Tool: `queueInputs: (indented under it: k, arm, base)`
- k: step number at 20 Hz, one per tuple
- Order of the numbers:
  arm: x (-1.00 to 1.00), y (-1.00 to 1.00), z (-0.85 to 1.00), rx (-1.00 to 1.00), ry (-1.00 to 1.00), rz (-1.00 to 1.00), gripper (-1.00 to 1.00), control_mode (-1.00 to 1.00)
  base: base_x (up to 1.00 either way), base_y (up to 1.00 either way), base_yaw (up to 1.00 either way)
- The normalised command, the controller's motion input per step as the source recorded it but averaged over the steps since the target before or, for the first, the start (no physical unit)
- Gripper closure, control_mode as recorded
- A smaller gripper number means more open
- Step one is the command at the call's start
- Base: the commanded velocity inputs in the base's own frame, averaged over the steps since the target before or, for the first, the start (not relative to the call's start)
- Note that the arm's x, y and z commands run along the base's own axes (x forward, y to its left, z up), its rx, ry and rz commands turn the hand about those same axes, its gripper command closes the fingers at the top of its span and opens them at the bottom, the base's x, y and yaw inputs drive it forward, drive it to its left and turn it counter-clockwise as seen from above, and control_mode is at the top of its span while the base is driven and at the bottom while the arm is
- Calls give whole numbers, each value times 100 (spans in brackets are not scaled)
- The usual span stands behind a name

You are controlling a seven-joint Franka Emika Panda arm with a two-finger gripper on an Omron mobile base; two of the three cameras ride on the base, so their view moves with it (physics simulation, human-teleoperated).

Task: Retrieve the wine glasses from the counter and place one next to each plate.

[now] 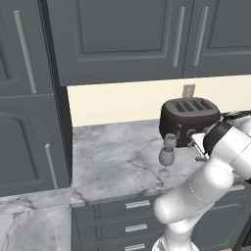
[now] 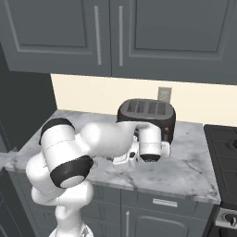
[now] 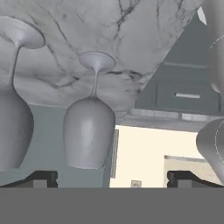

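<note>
Bare counter (image 1: 112, 157) lies left of the two wine glasses (image 1: 166, 156); the toaster (image 1: 188, 120) crowds just behind them.

Two glasses (image 1: 166, 157) stand on the counter (image 1: 112, 157), just left of and before the toaster (image 1: 188, 120). One glass stands behind the other. Cabinets (image 1: 117, 39) hang above the toaster.

Two wine glasses (image 1: 166, 159) stand upright, one close behind the other, on the marble counter (image 1: 112, 157), just in front of a dark four-slot toaster (image 1: 188, 117) that sits against the cream wall. The robot's white arm (image 1: 206, 188) bends up from the lower right beside them. Dark grey cabinets (image 1: 122, 39) hang above, and drawers with silver handles (image 1: 137, 204) run below the counter.
</note>
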Motion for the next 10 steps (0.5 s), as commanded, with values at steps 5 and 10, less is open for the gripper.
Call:
queueInputs:
  k: [5,10]
  arm:
    - [0,15,-17,0,0,-18,-100,-100]
    - [29,27,-38,-3,0,-34,-100,-100]
  base:
    - [0,0,0]
    - [0,0,0]
